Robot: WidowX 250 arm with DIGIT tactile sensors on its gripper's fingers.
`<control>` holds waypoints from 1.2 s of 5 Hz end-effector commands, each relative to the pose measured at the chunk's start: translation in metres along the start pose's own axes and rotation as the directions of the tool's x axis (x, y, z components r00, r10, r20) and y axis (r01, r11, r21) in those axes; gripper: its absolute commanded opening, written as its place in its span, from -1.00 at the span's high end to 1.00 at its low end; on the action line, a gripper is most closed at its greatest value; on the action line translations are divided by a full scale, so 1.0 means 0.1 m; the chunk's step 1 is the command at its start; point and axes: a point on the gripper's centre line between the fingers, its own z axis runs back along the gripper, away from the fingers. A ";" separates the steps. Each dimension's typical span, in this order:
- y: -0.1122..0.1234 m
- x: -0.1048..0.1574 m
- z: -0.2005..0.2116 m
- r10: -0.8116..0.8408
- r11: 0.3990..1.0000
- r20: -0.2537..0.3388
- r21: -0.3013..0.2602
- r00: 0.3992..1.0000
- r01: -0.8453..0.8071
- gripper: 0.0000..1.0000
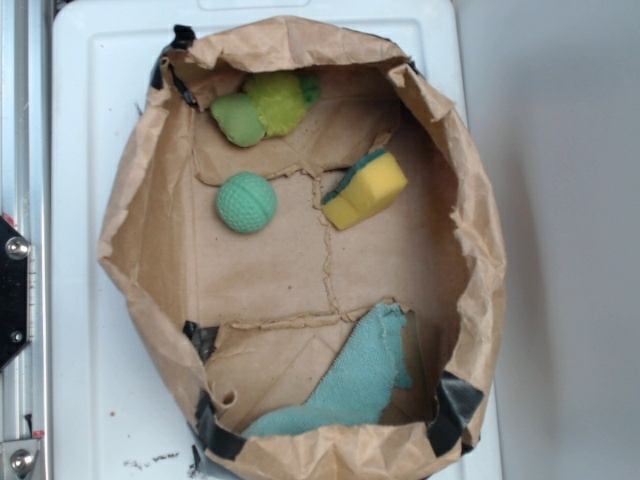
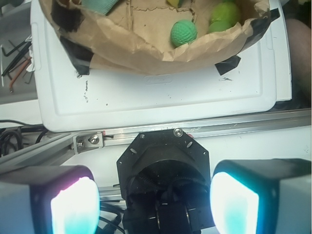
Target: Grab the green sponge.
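Observation:
The green sponge (image 1: 366, 190), a yellow foam block with a dark green layer on its upper left face, lies tilted on the floor of the open brown paper bag (image 1: 120, 230), right of centre. In the wrist view only a yellow sliver of it (image 2: 171, 2) shows at the top edge. No gripper appears in the exterior view. In the wrist view my gripper (image 2: 155, 204) is open, its two glowing pads (image 2: 73, 207) wide apart with nothing between them. It hangs over the black robot base (image 2: 163, 161), well away from the bag.
Inside the bag lie a green dimpled ball (image 1: 246, 202), fuzzy lime plush lumps (image 1: 265, 105) at the far wall and a teal cloth (image 1: 350, 385) at the near wall. The bag sits on a white plastic lid (image 1: 80, 300). An aluminium rail (image 1: 25, 200) runs along the left.

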 end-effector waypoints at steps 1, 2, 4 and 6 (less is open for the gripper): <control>0.00 0.00 0.00 0.000 1.000 0.000 0.000 1.000 0.000 -1.00; 0.05 0.38 -0.18 0.018 1.000 -0.015 -0.013 1.000 -0.019 -1.00; 0.26 0.83 -0.49 -0.008 1.000 0.001 -0.010 1.000 0.008 -1.00; 0.52 1.29 -0.74 0.030 0.999 0.048 -0.041 0.998 -0.028 -1.00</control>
